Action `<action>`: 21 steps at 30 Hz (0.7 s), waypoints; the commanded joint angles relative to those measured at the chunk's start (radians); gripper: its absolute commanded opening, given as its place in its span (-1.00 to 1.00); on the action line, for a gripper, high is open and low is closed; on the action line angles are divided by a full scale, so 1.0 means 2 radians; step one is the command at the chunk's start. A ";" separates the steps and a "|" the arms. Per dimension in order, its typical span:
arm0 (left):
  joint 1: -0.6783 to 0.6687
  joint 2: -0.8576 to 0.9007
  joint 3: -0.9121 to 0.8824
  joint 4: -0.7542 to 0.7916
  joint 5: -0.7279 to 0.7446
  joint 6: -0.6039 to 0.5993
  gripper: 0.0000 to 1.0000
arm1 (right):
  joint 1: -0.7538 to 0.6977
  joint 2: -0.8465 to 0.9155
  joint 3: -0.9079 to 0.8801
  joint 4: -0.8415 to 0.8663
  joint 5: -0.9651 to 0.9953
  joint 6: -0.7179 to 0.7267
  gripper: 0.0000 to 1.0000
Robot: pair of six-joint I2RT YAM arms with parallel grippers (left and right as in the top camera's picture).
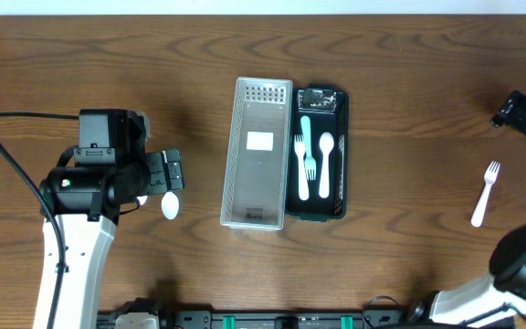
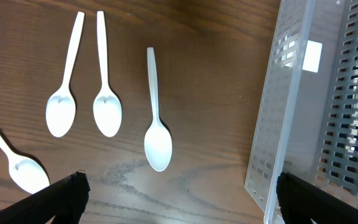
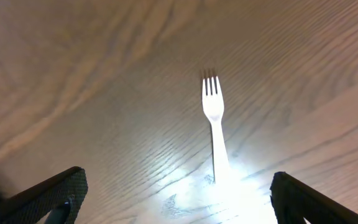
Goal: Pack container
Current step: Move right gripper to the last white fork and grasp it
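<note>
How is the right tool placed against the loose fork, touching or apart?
Apart. The right wrist view shows the fork lying flat between the fingers of the open right tool, with bare table showing on each side of its handle.

The desk point(image 1: 409, 55) is dark brown wood with bold, wavy grain running mostly along its length. A thin pale strip point(image 1: 427, 7) shows past its far edge at the top of the overhead view. A black rail point(image 1: 272, 320) with small green fittings runs along the near edge. From the left wrist camera the desk point(image 2: 216, 74) looks reddish brown, with fine scuffs near the bottom of the view. From the right wrist camera the desk point(image 3: 104, 74) looks paler and greyer, and a bright patch of glare point(image 3: 229, 186) washes out the grain low in the frame.
</note>
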 commanded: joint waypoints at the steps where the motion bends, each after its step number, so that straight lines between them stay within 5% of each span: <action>1: -0.002 0.001 0.000 0.002 -0.002 0.002 0.96 | -0.003 0.037 -0.005 -0.004 0.006 -0.010 0.95; 21: -0.002 0.001 0.000 0.003 -0.002 0.002 0.96 | -0.025 0.128 -0.075 0.062 0.010 -0.063 0.96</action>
